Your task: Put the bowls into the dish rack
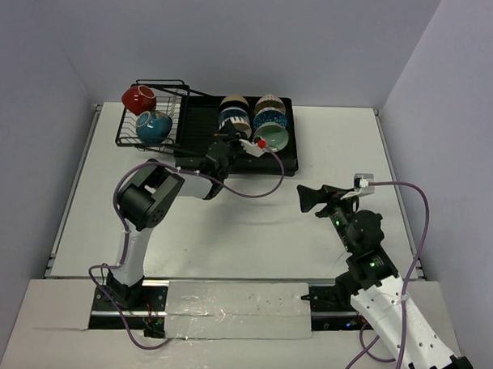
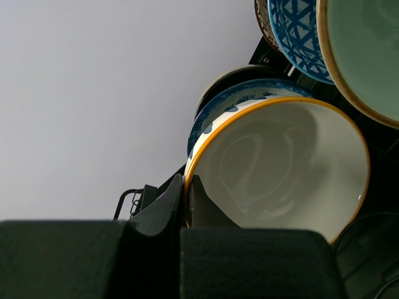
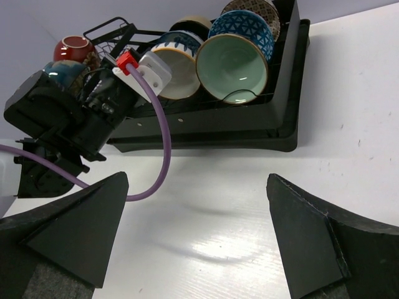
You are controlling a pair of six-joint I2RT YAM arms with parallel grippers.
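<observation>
The black dish rack (image 1: 199, 112) is placed far back, with its wire basket (image 1: 130, 140) joined at the left end. A red bowl (image 1: 138, 99) and a teal bowl (image 1: 154, 127) are kept in the basket. A white bowl (image 2: 280, 168), a green bowl (image 1: 272, 138) and patterned bowls (image 1: 269, 118) are stood on edge in the tray.

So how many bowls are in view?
8. Wire basket: red bowl, teal bowl. Tray: dark bowl, blue-rimmed bowl, orange-rimmed bowl, brown bowl, blue lattice bowl, green bowl. More may be hidden.
</observation>
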